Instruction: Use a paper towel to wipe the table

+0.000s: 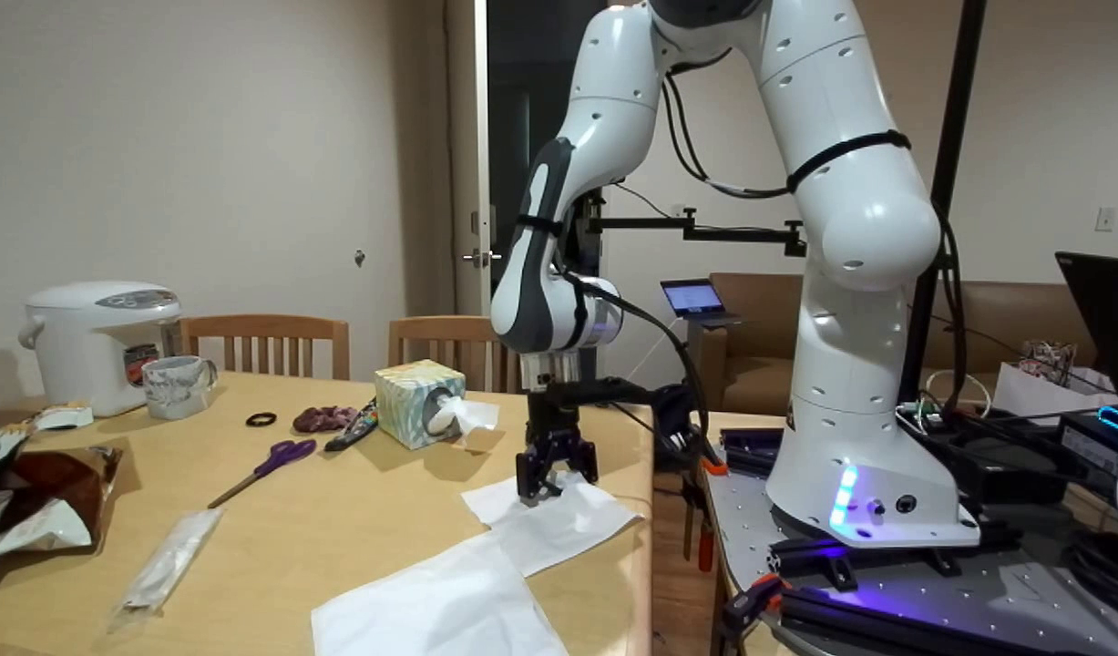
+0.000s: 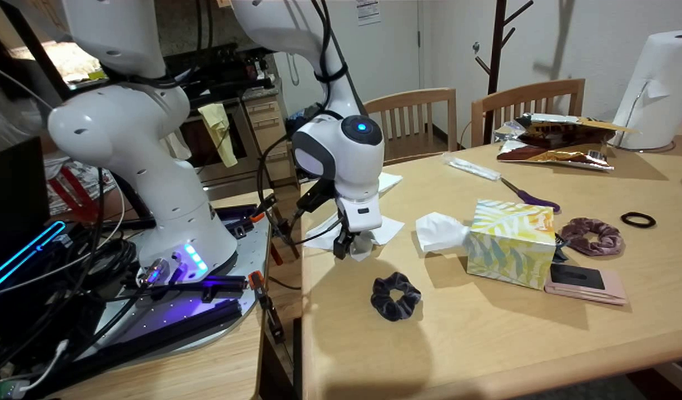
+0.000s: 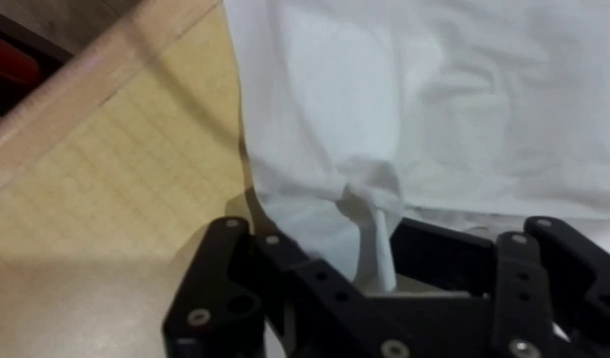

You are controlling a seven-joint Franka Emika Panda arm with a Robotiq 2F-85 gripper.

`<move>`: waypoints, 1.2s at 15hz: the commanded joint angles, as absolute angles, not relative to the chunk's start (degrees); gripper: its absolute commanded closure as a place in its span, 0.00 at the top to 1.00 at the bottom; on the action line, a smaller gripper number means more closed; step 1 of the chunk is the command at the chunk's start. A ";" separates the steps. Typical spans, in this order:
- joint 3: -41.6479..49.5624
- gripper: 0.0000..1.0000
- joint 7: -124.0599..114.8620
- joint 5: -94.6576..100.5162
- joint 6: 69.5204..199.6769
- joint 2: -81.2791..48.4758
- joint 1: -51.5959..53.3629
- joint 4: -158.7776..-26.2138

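The paper towel is a thin white sheet (image 1: 568,538) lying near the edge of the light tan table (image 1: 285,556). It also shows in an exterior view (image 2: 389,230) and fills much of the wrist view (image 3: 344,99). My gripper (image 1: 548,490) points down at it, low over the table. In the wrist view the gripper (image 3: 390,233) is shut, with a bunched fold of the towel pinched between the fingertips. The left fingertip is covered by paper. In an exterior view the gripper (image 2: 345,250) partly hides the towel. The rest of the towel lies spread on the table (image 2: 485,350).
A larger white sheet (image 1: 440,606) lies beside the towel, partly touching it. A tissue box (image 1: 417,401), purple scissors (image 1: 276,458), a wrapped white strip (image 1: 171,560) and snack bags (image 1: 57,501) are on the table. A dark scrunchie (image 2: 396,296) lies near the gripper.
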State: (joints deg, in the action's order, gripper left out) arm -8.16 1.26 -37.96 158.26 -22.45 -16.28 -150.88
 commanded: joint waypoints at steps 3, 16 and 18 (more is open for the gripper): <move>-9.24 0.00 3.07 -41.81 159.17 -22.64 -18.74 -153.64; -0.11 0.00 -5.25 -18.62 159.80 -19.29 -4.04 -144.65; 0.77 0.00 -5.56 -14.75 158.80 -19.73 -2.66 -142.09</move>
State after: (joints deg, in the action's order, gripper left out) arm -1.30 -3.75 -20.28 160.49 -19.92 -4.97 -144.57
